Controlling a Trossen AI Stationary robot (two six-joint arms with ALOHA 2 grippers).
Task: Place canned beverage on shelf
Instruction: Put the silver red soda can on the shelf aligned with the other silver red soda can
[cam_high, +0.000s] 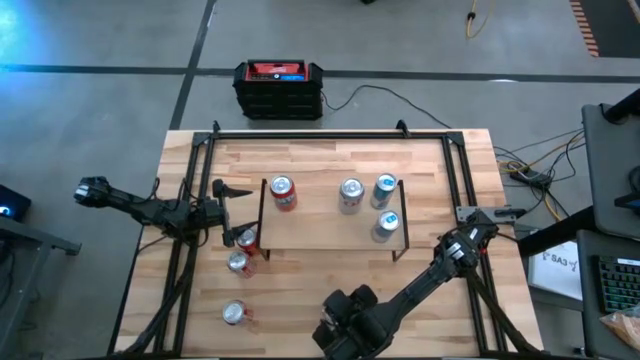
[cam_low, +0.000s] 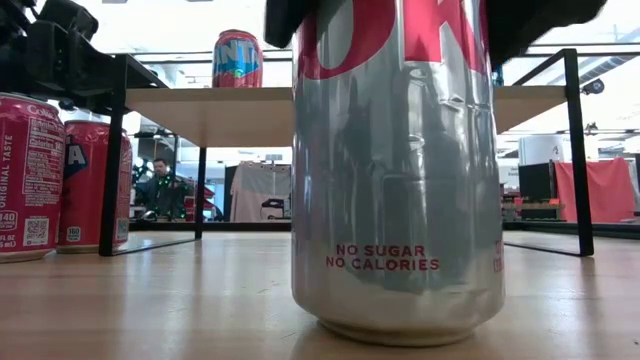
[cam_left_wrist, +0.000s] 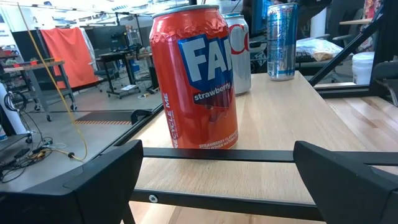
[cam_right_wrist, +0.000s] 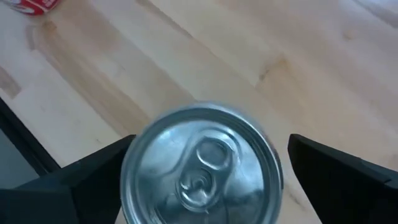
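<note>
A silver canned beverage stands upright on the tabletop near the table's near edge. In the high view it is hidden under my right gripper. My right gripper hangs open over it, slanting down, with one finger on either side of the can's top. The shelf stands mid-table and carries several cans, among them a red strawberry can. My left gripper waits open and level at the shelf's left end, short of the red can. My right gripper's fingers stand on either side of the silver can's upper end, coming from above. A gap shows beside one finger. The other finger lies against the can's outline, and I cannot tell whether it touches. The can rests on its base on the table.
Three more cans stand on the tabletop left of the shelf,. Black rails frame the table. A black-and-red box sits on the floor beyond the far edge. Bare wood lies between the silver can and the shelf.
</note>
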